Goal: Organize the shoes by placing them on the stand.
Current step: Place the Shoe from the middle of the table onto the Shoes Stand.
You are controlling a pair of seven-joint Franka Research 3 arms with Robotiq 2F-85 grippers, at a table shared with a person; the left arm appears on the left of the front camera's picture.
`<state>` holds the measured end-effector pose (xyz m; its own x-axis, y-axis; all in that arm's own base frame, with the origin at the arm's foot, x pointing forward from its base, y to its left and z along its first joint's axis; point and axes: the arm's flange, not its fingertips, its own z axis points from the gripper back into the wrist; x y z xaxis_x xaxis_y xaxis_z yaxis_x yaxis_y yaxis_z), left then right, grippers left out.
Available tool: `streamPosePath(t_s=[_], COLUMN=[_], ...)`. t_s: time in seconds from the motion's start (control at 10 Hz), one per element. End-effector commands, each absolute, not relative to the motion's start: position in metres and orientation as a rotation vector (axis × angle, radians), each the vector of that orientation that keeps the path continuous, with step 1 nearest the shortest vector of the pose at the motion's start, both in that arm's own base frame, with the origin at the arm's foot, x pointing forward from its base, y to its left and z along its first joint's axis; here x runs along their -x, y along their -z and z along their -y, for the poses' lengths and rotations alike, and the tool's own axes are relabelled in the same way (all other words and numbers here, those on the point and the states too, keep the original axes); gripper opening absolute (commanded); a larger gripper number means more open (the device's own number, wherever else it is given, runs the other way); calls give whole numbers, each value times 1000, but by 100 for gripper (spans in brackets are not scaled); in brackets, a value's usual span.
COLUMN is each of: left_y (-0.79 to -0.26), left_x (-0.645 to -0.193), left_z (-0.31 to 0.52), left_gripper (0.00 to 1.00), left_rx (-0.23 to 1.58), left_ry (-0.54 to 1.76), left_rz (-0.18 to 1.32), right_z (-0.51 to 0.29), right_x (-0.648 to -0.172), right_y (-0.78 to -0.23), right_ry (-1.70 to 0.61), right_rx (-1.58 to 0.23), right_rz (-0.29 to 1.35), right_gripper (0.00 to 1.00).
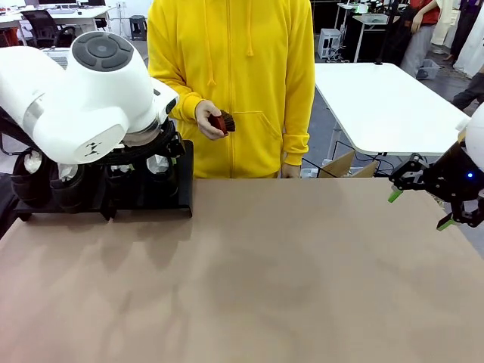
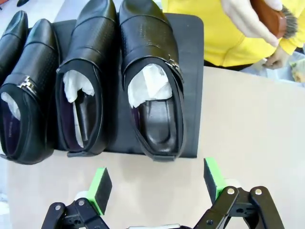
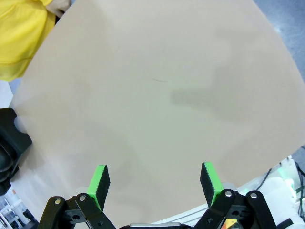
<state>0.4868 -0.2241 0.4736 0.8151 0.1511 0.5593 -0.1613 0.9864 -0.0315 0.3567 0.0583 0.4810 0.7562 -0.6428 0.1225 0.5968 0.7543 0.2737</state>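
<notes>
Several glossy black shoes with white paper stuffing stand side by side on the matte-black stand. The rightmost shoe and its neighbour lie just beyond my left gripper, which is open with nothing between its fingers and hangs over the table in front of the stand's edge. In the front view my left arm covers most of the stand; shoe openings peek out beneath it. My right gripper hovers open and empty at the table's right edge, also seen as the right gripper.
A person in a yellow hoodie stands at the far side holding a small reddish-brown brush, near the stand's right end. The tan table stretches bare between the two arms. A white table stands behind at right.
</notes>
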Motion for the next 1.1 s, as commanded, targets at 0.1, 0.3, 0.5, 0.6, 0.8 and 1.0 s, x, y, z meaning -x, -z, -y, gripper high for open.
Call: streamPosePath(t_s=[0.1,0.3,0.5,0.6,0.8,1.0], left_y=[-470,-470,-470,-470,-470,-470], left_x=[-503,-503,-503,-503,-503,-503], left_z=[228,228,228,228,228,228], left_gripper=[100,100,100,100,100,100], left_rx=[-26,-26,-26,-26,-26,-26], left_ry=[-170,-170,-170,-170,-170,-170], left_rz=[604,604,604,604,604,604], right_z=[-57,-57,-57,-57,-57,-57], right_x=[-357,-357,-357,-357,-357,-357], right_y=[-482,-482,-482,-482,-482,-482], right_ry=[670,670,670,670,670,670], right_rx=[-245,-245,-245,-245,-245,-245], right_rz=[211,211,211,211,211,211], right_gripper=[100,100,100,100,100,100])
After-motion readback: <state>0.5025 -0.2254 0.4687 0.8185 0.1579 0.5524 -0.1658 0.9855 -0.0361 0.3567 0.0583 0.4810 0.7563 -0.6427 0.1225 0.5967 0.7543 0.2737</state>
